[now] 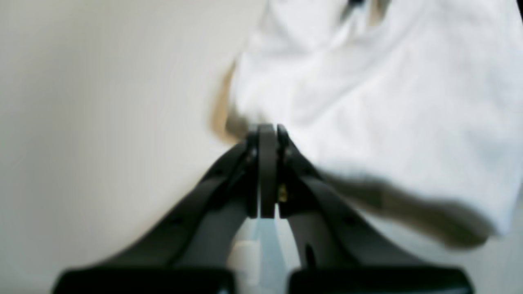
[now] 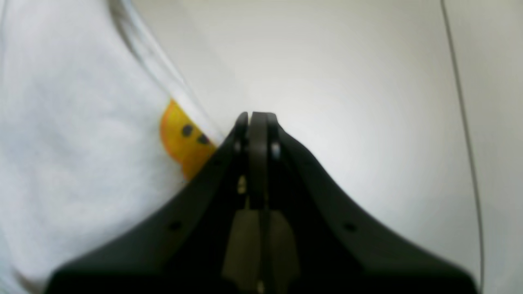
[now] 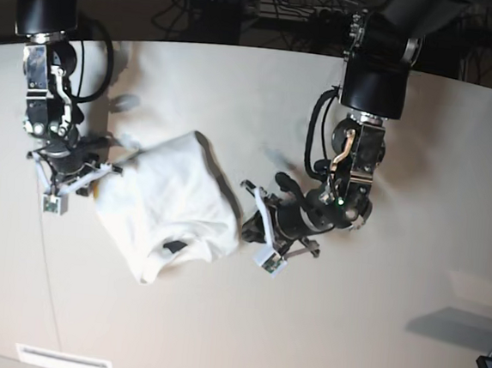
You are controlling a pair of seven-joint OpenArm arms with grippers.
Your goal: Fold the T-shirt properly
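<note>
T-shirt [image 3: 171, 205] between tools (both closed).

- One T-shirt [image 3: 171, 203] — a single white bundle, between the two grippers.
- Two grippers: the left gripper [image 3: 247, 216] just beside the shirt's edge, the right gripper [image 3: 100, 171] at its opposite edge.
- One table [image 3: 371, 333] — beneath both grippers.
</note>
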